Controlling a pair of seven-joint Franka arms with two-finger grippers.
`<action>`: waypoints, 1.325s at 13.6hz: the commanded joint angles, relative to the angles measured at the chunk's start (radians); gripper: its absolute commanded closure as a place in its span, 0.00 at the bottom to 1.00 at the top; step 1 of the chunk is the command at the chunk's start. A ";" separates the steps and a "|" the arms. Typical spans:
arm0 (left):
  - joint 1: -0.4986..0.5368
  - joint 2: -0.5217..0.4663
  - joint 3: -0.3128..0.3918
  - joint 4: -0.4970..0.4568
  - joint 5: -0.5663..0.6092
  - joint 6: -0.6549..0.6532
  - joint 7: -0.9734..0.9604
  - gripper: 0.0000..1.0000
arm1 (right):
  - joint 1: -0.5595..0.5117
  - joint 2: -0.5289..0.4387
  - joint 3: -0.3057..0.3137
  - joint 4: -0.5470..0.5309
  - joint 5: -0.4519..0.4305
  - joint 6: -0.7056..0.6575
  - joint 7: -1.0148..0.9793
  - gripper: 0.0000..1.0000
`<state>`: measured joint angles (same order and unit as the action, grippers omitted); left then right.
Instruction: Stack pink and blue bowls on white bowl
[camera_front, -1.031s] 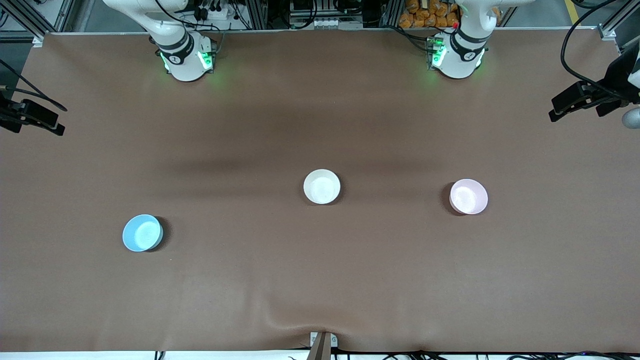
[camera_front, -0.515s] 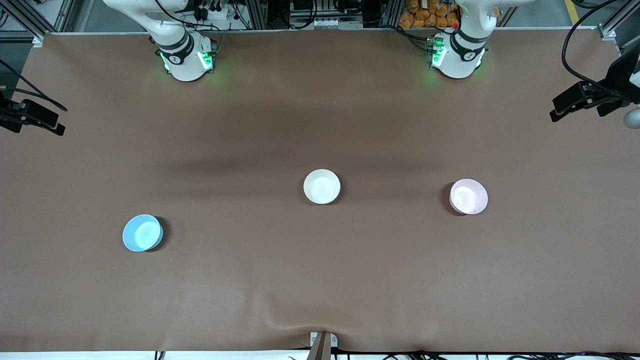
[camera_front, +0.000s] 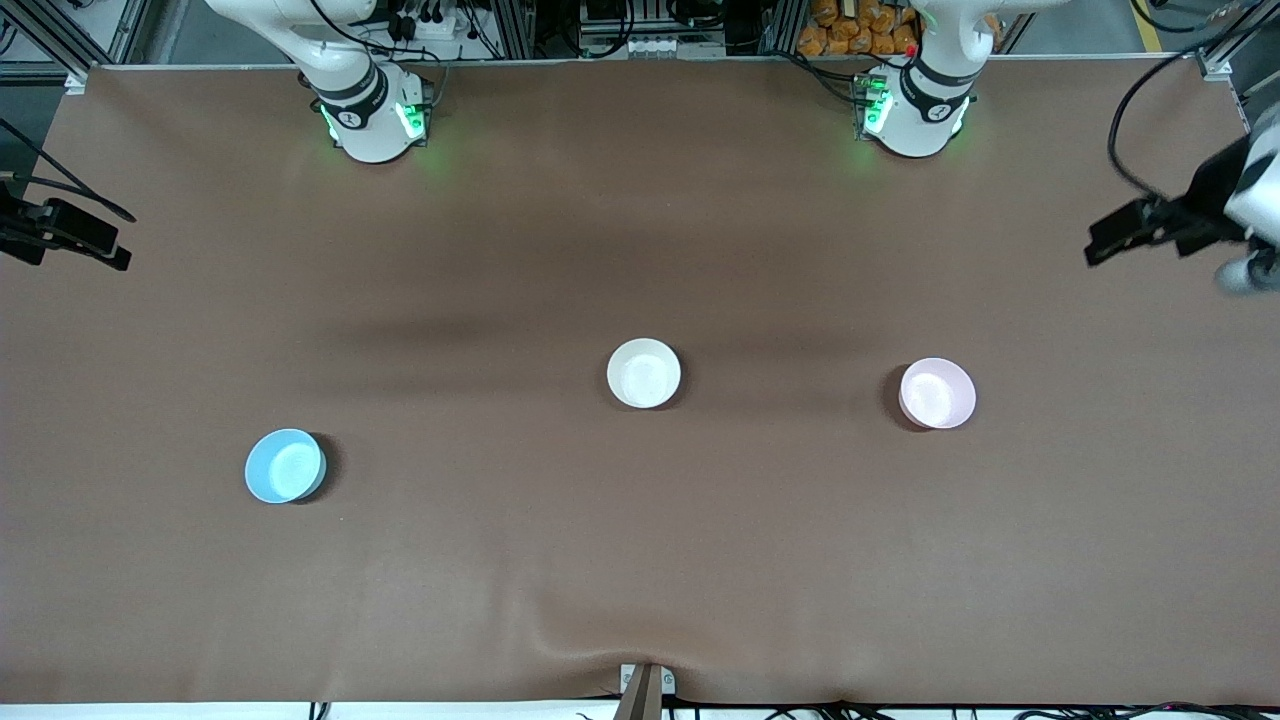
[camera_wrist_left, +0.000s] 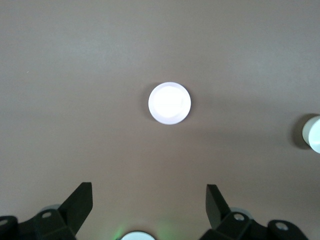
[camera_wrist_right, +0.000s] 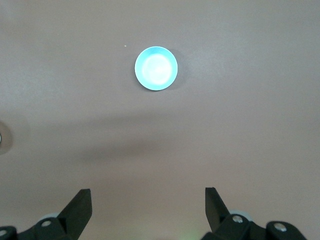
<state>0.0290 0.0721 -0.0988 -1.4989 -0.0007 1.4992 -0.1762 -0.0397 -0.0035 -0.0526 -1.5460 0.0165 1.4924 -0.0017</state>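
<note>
Front view: 3 bowls apart; left gripper (camera_wrist_left: 149, 200) and right gripper (camera_wrist_right: 148, 202) jaws wide, empty.

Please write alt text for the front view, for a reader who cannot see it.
Three small bowls sit apart and unstacked on a brown table: white bowl mid-table, pink bowl toward the left arm's end, blue bowl toward the right arm's end, nearest the camera.

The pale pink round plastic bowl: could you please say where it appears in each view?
Front view: the pale pink round plastic bowl sits toward the left arm's end of the table.
Left wrist view: near the picture's middle.
Right wrist view: not in it.
Shared landmark: the white round plastic bowl, at the left wrist picture's edge.
</note>
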 joint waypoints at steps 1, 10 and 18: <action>0.009 -0.015 -0.004 -0.183 0.022 0.212 0.036 0.00 | -0.002 -0.007 0.004 -0.003 -0.004 -0.008 0.019 0.00; 0.073 0.173 -0.015 -0.580 0.022 0.874 0.214 0.00 | -0.002 -0.006 0.004 -0.005 -0.003 -0.012 0.020 0.00; 0.080 0.334 -0.013 -0.580 0.022 0.951 0.254 0.23 | -0.017 0.057 0.000 0.009 0.008 -0.006 -0.010 0.00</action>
<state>0.1055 0.3737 -0.1078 -2.0867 0.0015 2.4283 0.0781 -0.0481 0.0148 -0.0574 -1.5536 0.0179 1.4873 -0.0003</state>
